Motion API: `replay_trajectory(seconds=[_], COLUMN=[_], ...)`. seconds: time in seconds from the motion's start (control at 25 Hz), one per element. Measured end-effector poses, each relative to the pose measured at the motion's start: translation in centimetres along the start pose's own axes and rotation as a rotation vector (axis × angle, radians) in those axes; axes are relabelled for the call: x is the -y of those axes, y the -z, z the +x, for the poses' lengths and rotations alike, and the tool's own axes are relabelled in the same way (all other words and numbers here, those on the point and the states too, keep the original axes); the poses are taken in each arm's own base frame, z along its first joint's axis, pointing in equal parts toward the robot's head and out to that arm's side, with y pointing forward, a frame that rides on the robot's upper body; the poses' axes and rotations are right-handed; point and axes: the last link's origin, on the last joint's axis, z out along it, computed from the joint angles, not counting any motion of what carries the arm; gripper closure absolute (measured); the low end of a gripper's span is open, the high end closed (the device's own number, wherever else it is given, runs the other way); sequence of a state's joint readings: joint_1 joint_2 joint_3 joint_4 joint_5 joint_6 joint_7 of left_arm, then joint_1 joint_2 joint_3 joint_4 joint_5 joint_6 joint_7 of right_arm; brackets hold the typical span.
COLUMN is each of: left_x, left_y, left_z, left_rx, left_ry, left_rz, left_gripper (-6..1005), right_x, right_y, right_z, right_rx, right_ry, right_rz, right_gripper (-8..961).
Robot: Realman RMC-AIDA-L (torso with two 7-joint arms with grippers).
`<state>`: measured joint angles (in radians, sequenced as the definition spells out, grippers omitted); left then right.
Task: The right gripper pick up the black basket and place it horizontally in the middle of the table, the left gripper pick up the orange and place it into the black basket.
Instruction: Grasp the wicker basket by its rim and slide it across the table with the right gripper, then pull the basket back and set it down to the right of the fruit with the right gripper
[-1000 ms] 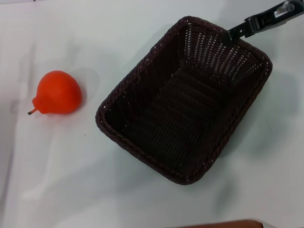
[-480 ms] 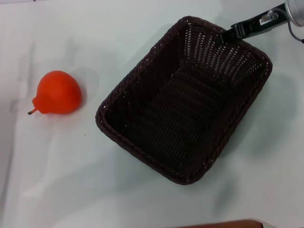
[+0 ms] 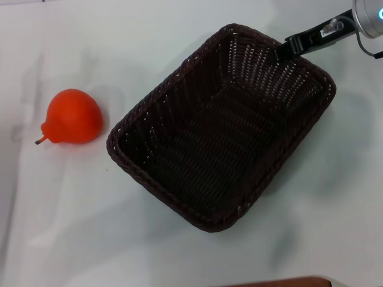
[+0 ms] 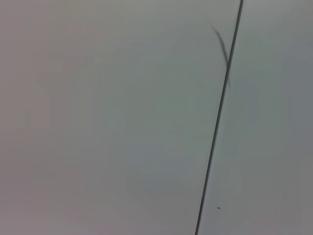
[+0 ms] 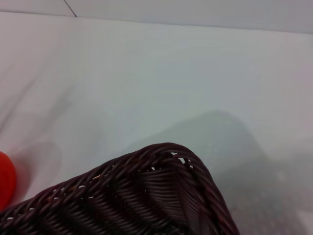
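Observation:
The black basket [image 3: 221,128] sits diagonally at centre-right of the white table [image 3: 72,227] in the head view. My right gripper [image 3: 282,51] reaches in from the upper right and is closing on the basket's far rim. The orange [image 3: 73,116] lies on the table left of the basket, clear of it, with its stem pointing left. The right wrist view shows a rounded corner of the basket [image 5: 156,196] and a sliver of the orange [image 5: 4,180]. The left gripper is out of view; its wrist view shows only white surface.
A thin dark seam [image 4: 217,122] crosses the white surface in the left wrist view. A brown edge [image 3: 281,282] shows at the bottom of the head view. White table surrounds the basket and the orange.
The basket has shifted to the left and turned slightly, its near-left corner now closer to the orange. The right gripper stays on the far rim. The orange has not moved.

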<state>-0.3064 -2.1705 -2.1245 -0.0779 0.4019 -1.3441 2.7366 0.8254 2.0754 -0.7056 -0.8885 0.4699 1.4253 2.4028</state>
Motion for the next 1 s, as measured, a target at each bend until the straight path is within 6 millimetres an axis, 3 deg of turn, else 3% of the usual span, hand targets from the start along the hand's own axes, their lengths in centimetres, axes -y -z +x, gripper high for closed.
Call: replay_trajectory(seconds=[0.12,0.28,0.56,1.0], left_x=[0.0,0.1,0.2,0.2], left_y=[0.0,0.0,0.1,-0.2], left_z=[0.0,0.0,0.0,-0.1], left_rx=[0.0,0.0,0.002,0.011], left_ry=[0.0,-0.002,-0.004,-0.004], left_rz=[0.0,0.001,0.005,0.008], left_gripper=[112,112,112,113], right_x=[-0.1,-0.6,-1.5,-2.8], right_y=[0.5,2.5,5.3,5.6], right_z=[-0.2,-0.5,-2.5,-6.4], right_rx=[-0.003,-0.06,-0.145,-0.355], right_ry=[-0.024,-0.094,-0.246,-0.477], right_rz=[0.005,0.0,0.014,0.167], right_gripper=[675,676,700,732])
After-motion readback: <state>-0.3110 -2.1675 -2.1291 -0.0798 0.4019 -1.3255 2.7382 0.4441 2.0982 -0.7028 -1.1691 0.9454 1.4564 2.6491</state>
